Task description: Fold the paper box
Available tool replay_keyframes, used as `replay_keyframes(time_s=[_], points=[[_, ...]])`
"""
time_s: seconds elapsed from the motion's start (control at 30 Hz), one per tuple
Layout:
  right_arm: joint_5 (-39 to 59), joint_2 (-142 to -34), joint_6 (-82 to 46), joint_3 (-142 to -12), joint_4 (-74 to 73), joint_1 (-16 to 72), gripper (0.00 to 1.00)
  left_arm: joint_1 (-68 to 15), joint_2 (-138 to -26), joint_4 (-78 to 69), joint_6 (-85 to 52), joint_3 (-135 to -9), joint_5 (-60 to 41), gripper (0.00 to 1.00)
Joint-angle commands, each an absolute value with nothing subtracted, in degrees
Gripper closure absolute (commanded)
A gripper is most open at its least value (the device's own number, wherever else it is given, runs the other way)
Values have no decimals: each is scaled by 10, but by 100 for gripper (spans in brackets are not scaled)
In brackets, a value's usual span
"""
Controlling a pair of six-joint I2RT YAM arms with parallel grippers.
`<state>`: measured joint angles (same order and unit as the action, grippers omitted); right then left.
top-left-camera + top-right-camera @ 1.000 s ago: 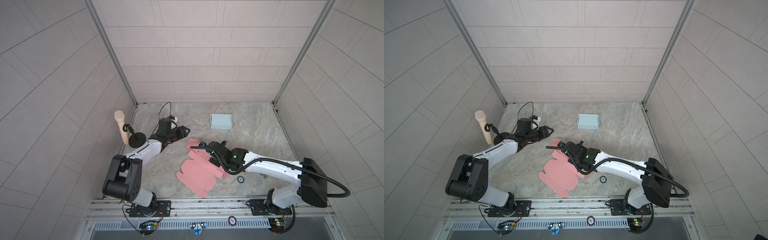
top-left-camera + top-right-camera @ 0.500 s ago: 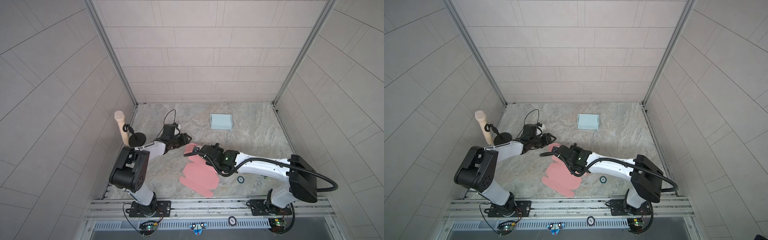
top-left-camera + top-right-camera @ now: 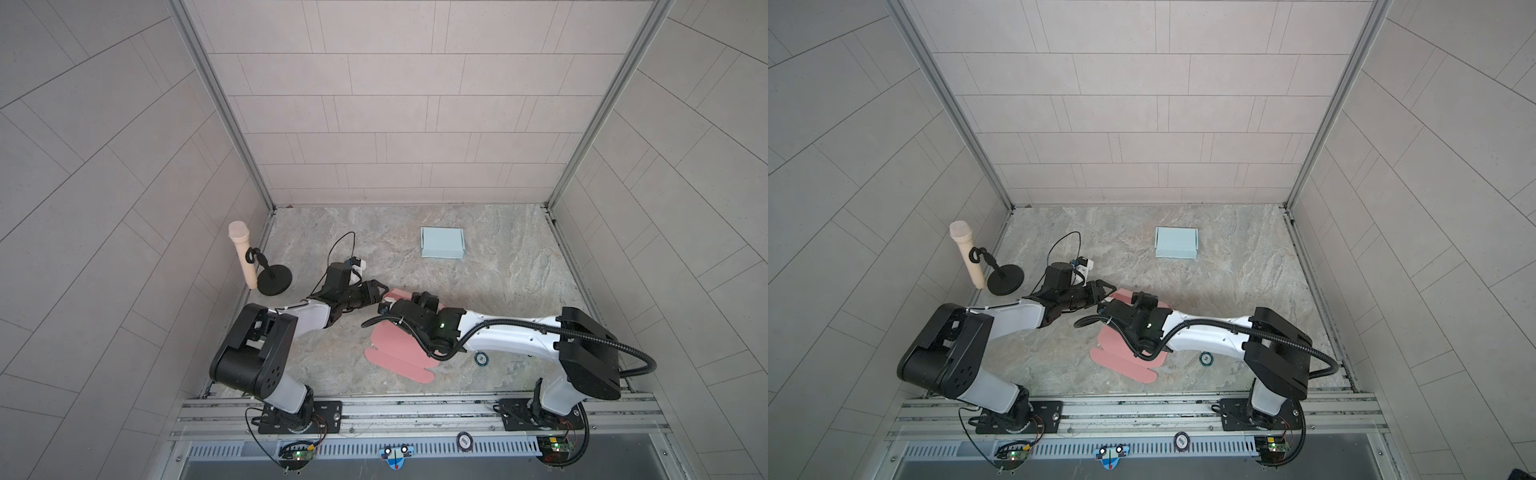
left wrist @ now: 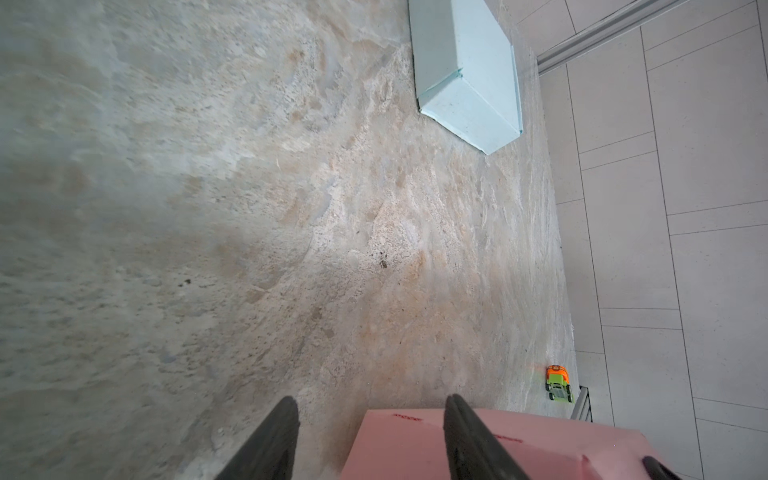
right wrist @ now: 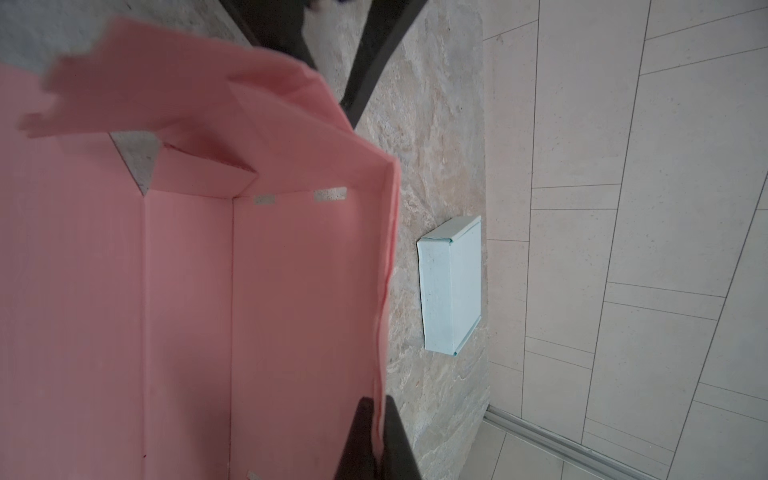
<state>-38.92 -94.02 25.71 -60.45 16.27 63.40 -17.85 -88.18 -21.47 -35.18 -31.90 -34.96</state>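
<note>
The pink paper box point(image 3: 390, 353) lies near the front middle of the stone tabletop point(image 3: 332, 232), and it is only partly made. Most of the blank lies flat, its rounded flaps spread towards the rail, while the far edge is lifted into a wall. The right gripper point(image 5: 380, 409) is why that wall stands. Its jaws are pressed together on the top edge of the raised panel, with the thin pink sheet caught between them. Its wrist view looks down into the tray shape: creases, slots along the base of the wall, and a small corner tab tilted inwards. I judge it is holding the panel upright so the end can be tucked.

The left gripper point(image 4: 371, 405) comes in from the other side, at the corner of that same wall. Its jaws stand apart, closed on nothing; one finger lies across the pink edge and the other is over bare stone. Whether either touches the paper I cannot tell. It looks placed to take or press the side flap while its partner steadies the sheet, since loose card like this would likely spring flat if released.

A folded pale blue box point(image 3: 442, 248) sits well apart towards the back wall, perhaps as the pattern. A microphone point(image 3: 242, 257) on a round stand is by the left wall.
</note>
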Motion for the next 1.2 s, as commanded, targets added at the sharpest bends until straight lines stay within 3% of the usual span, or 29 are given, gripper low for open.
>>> replay_keyframes(time_s=[0.0, 0.43, 1.03, 1.17], points=[[-427, -943, 300, -587, 127, 638, 100, -184, -885, -277, -356, -301, -370, 40], [-476, -931, 390, -521, -6, 657, 100, -190, -834, -391, -358, -188, -379, 38], [-472, -932, 388, -513, 14, 697, 100, -243, -750, -459, -345, -82, -309, 34], [-471, -937, 389, -513, 15, 703, 100, -263, -726, -433, -329, -72, -267, 38]])
